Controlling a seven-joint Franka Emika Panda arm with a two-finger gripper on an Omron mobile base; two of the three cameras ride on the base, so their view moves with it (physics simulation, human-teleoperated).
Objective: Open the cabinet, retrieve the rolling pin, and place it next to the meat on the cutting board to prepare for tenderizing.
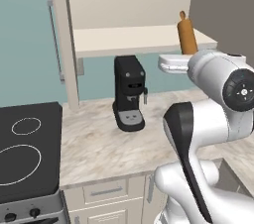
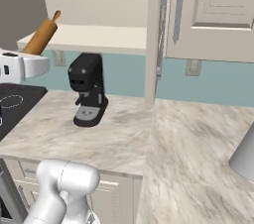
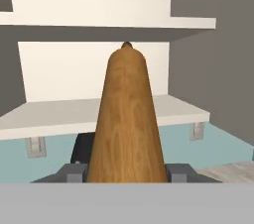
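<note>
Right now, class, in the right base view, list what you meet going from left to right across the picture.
Stovetop → rolling pin, held tilted in the pincer → black coffee machine → open cabinet door edge → closed cabinet door with grey bar handle → grey object at the right edge.

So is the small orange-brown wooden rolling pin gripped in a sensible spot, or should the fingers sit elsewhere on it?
The small orange-brown wooden rolling pin looks well held. The gripper clamps the thick barrel from both sides, near the lower end, with the pin tilted up in front of the cream-beige open cabinet. The barrel gives the fingers more surface than the narrow knob; gripping nearer mid-length would likely balance better.
</note>
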